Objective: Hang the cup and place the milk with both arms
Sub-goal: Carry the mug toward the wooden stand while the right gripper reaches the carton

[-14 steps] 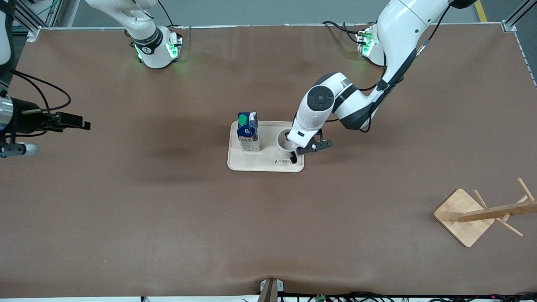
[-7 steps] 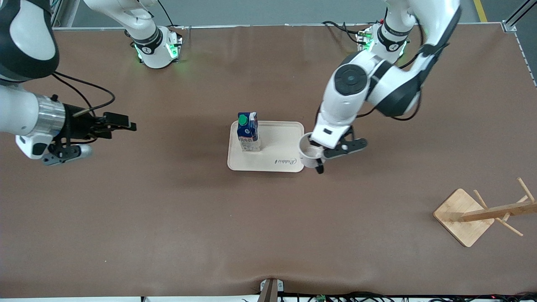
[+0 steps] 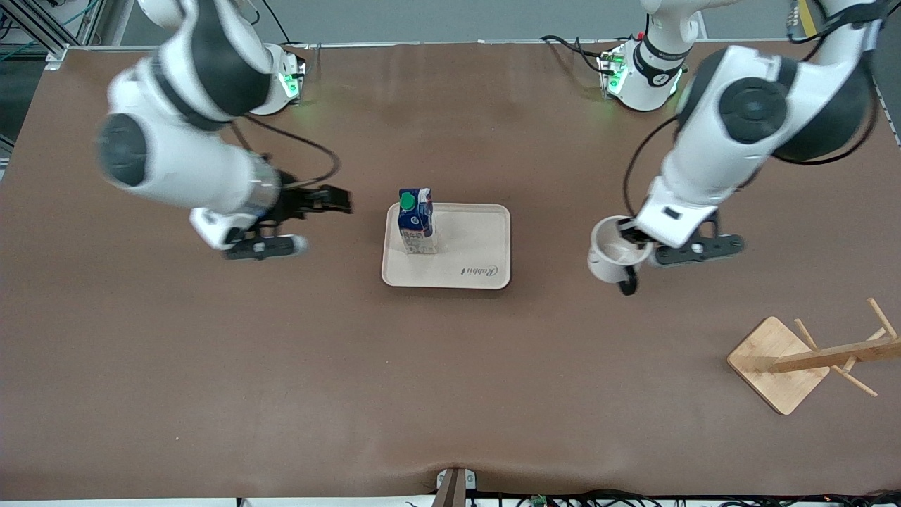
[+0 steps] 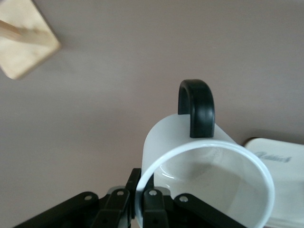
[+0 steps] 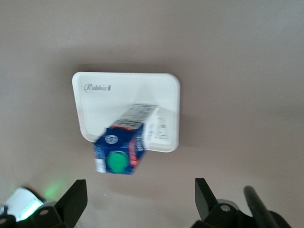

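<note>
The cup, white with a black handle, hangs in the air over bare table between the tray and the wooden rack. My left gripper is shut on its rim, one finger inside and one outside, as the left wrist view shows. The milk, a dark-blue carton with a green cap, stands upright on the beige tray, at the corner toward the right arm's end. My right gripper is open and empty over the table beside that end of the tray. The right wrist view shows the milk ahead of its fingertips.
A wooden mug rack with slanted pegs stands on a square base near the left arm's end of the table, closer to the front camera than the tray. Its base shows in the left wrist view. Brown table surface surrounds the tray.
My left gripper lifted the cup off the tray and carried it toward the left arm's end. The right arm swung in from the table's end toward the tray, still open.
</note>
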You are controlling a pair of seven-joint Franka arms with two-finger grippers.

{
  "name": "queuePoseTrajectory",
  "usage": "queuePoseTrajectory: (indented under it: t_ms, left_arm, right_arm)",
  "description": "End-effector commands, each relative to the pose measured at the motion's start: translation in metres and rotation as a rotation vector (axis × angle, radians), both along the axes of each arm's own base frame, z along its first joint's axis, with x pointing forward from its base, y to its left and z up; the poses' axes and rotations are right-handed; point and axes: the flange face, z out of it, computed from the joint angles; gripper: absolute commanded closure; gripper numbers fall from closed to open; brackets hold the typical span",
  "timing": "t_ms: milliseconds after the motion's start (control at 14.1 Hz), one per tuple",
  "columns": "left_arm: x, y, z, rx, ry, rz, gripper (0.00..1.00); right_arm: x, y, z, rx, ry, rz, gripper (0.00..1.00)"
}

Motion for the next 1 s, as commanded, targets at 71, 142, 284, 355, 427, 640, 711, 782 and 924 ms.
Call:
queuePoseTrajectory:
  t_ms: [71, 142, 284, 355, 427, 640, 711, 782, 924]
  left_arm:
    - [0.004, 0.06, 0.024, 0.004, 0.048, -0.086, 1.0]
    - [0.007, 0.077, 0.033, 0.005, 0.06, -0.122, 1.0]
    - [0.011, 0.107, 0.042, 0.002, 0.074, -0.168, 1.0]
    - [0.011, 0.121, 0.044, 0.002, 0.082, -0.187, 1.0]
    - [0.013, 0.138, 0.045, -0.001, 0.085, -0.208, 1.0]
    - [0.021, 0.181, 0.048, -0.021, 0.08, -0.268, 1.0]
    - [0.022, 0.197, 0.05, -0.022, 0.076, -0.288, 1.0]
    - [0.023, 0.211, 0.049, -0.018, 0.078, -0.321, 1.0]
    - [0.025, 0.238, 0.05, -0.023, 0.075, -0.382, 1.0]
  right_arm:
    - [-0.017, 0.043, -0.033, -0.097, 0.023, -0.006, 0.0]
    - [-0.025, 0.053, -0.042, -0.105, 0.035, 0.014, 0.0]
    - [-0.041, 0.079, -0.065, -0.126, 0.046, 0.057, 0.0]
    - [-0.051, 0.093, -0.075, -0.142, 0.035, 0.069, 0.0]
    - [-0.056, 0.101, -0.082, -0.165, 0.008, 0.047, 0.0]
    - [-0.056, 0.099, -0.09, -0.196, -0.011, 0.032, 0.0]
    - [-0.058, 0.1, -0.093, -0.199, -0.007, 0.033, 0.0]
    - [-0.06, 0.102, -0.093, -0.199, -0.009, 0.037, 0.0]
    - [-0.063, 0.108, -0.1, -0.198, -0.018, 0.043, 0.0]
